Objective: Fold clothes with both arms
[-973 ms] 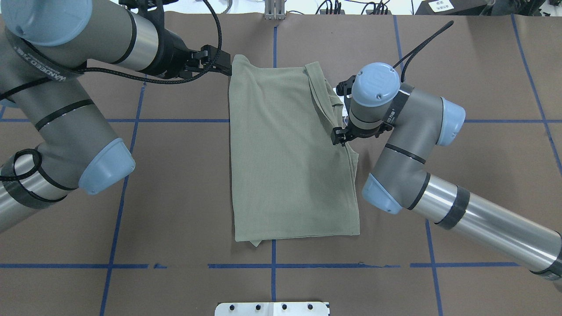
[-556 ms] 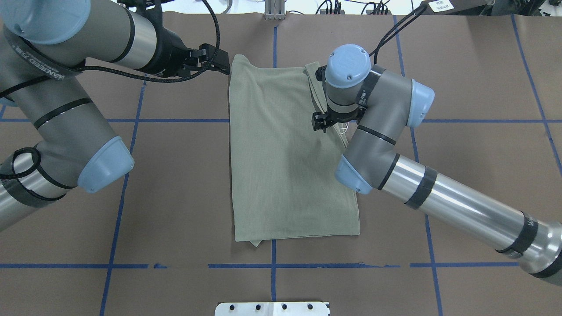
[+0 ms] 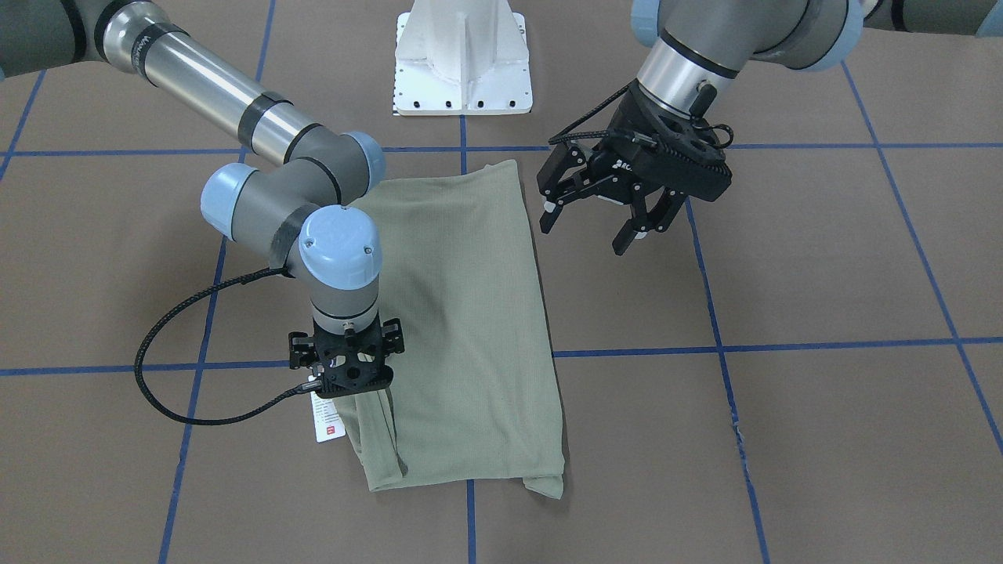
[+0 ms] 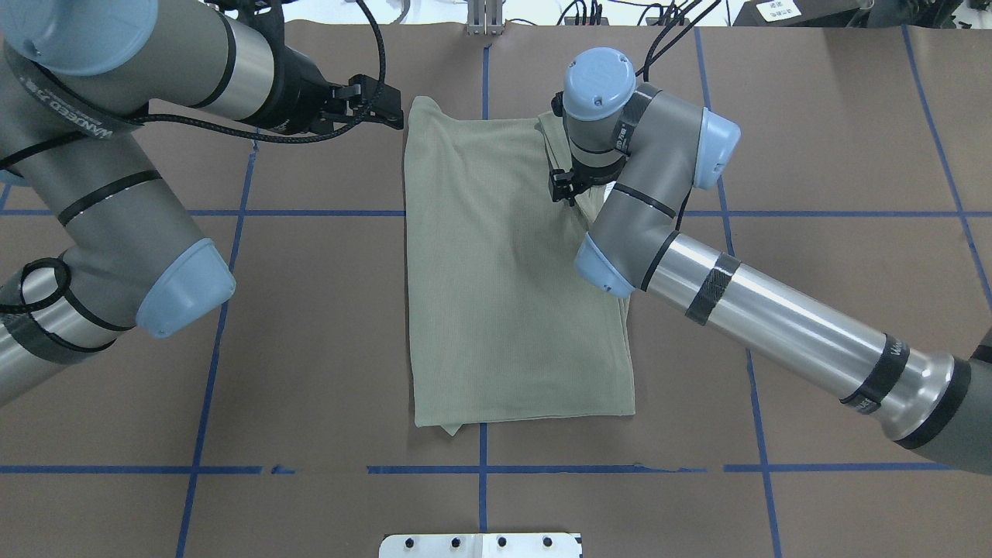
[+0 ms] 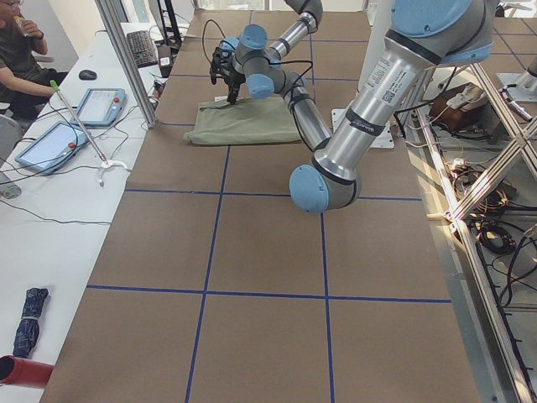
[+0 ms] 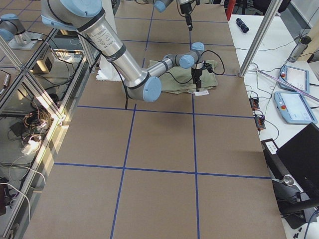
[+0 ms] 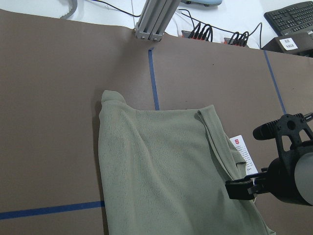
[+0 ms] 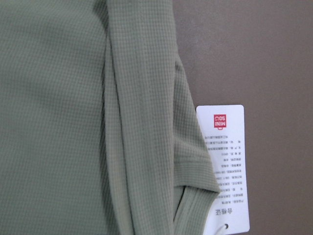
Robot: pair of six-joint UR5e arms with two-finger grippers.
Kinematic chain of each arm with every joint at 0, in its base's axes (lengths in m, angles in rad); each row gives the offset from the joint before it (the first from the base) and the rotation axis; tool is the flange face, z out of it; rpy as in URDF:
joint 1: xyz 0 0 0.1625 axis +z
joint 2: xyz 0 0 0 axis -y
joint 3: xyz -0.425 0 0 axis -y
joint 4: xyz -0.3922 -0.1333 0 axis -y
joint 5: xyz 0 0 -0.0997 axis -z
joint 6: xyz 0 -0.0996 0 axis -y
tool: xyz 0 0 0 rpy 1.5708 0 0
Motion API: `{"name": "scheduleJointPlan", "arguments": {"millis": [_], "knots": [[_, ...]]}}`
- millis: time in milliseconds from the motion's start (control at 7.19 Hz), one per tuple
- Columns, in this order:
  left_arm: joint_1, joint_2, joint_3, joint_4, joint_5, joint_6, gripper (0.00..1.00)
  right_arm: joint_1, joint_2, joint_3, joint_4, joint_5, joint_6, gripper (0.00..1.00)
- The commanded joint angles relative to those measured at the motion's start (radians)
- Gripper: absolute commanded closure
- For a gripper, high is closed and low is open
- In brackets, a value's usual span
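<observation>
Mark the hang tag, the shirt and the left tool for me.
hang tag (image 8: 222, 166), right wrist view, middle of the white card.
shirt (image 4: 496, 294), overhead view, centre of the folded body.
left tool (image 3: 588, 233), front-facing view, midway between its open fingertips.

the shirt (image 8: 58, 122) is matt cloth in a fine waffle knit, its hang tag (image 8: 225, 161) smooth white card. the surface (image 4: 310, 325) wears a dull brown paper-like cover with blue tape lines (image 4: 325, 212). the right arm (image 4: 775, 318) and left arm (image 4: 116, 225) show satin silver metal tubing, matt grey shells, smooth pale-blue caps.
</observation>
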Motion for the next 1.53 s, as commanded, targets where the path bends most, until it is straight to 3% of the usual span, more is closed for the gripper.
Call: {"name": "scheduleJointPlan", "arguments": {"millis": [0,1112,1390], "knots": [[-0.004,0.001,0.002,0.000,0.000,0.000,0.00,0.004,0.000,-0.007,0.002,0.003,-0.006,0.00],[-0.005,-0.004,0.012,-0.006,0.000,0.000,0.00,0.090,-0.021,-0.030,0.002,0.023,-0.118,0.00],[-0.002,-0.004,0.018,-0.005,-0.002,-0.011,0.00,0.096,-0.012,0.029,0.005,0.081,-0.110,0.00]]}}
